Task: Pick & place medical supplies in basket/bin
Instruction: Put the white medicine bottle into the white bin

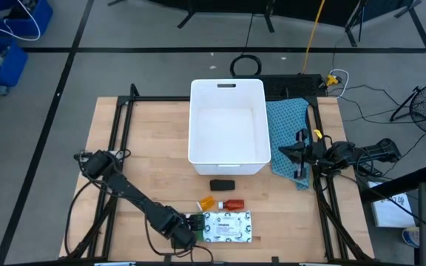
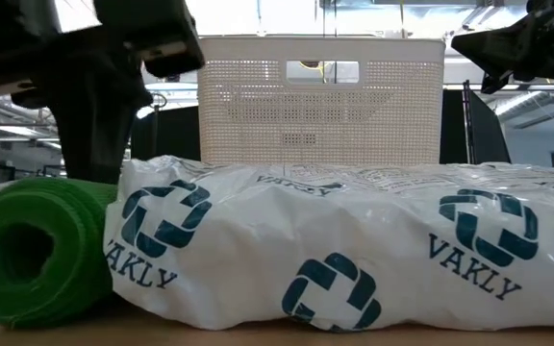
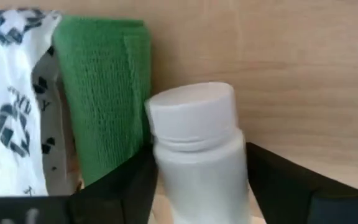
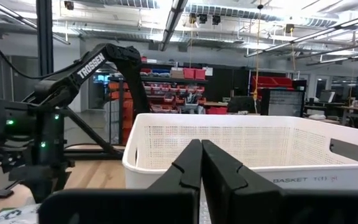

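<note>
My left gripper (image 1: 186, 230) is at the table's near edge, closing on a small white bottle (image 3: 194, 143) with a white cap. Right beside it lie a green gauze roll (image 3: 104, 93) and, against that roll, the flat white packet with green print (image 1: 228, 226). Farther in lie an orange piece (image 1: 207, 203), a red bottle (image 1: 233, 203) and a black piece (image 1: 222, 185). The white bin (image 1: 228, 125) stands at the table's middle, toward the far edge. My right gripper (image 4: 201, 167) is shut and hovers over the blue-green cloth (image 1: 287, 122), right of the bin. My left gripper has the white bottle's body (image 3: 197, 180), just below the cap, between its two fingers, one on each side. The fingers (image 3: 126, 186) point down across the bottle. Whether the bottle rests on the table does not show.
The bin's tall perforated wall (image 2: 320, 101) rises behind the packet (image 2: 354, 240). The green roll (image 2: 37, 250) lies at the packet's left end. Black frame rails run along both table sides. Bare wood lies left of the bin.
</note>
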Motion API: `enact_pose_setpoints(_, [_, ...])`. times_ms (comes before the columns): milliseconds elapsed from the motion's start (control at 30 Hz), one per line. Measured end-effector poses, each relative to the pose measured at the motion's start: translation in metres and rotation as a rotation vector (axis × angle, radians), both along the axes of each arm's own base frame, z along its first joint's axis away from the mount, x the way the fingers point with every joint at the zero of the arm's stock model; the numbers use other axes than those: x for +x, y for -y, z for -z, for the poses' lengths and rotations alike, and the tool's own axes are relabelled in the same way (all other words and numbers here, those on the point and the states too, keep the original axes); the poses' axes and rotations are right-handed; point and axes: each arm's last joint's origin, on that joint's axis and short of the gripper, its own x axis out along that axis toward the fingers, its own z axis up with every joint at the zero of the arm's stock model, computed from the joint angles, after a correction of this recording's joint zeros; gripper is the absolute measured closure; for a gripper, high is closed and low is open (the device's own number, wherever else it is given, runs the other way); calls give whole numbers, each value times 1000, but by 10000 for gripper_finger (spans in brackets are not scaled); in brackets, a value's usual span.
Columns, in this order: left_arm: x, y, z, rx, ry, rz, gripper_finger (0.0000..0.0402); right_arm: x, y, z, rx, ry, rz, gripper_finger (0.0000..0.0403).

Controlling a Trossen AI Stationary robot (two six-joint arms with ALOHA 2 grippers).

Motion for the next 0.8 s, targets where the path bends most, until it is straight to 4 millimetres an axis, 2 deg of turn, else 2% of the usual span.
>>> enact_pose_setpoints(200, [2, -1, 0, -74, -23, -124, 227, 0, 0, 0, 3, -2, 12, 403])
enact_pose_setpoints(467, [-7, 3, -7, -72, -12, -182, 229, 0, 0, 0, 6, -1, 11, 403])
enact_pose_setpoints(667, [-25, -10, -47, -35, 24, -298, 229, 0, 0, 0, 6, 0, 10, 403])
enact_pose_setpoints(800, [-43, -37, -86, -8, 50, -482, 229, 0, 0, 0, 6, 0, 10, 403])
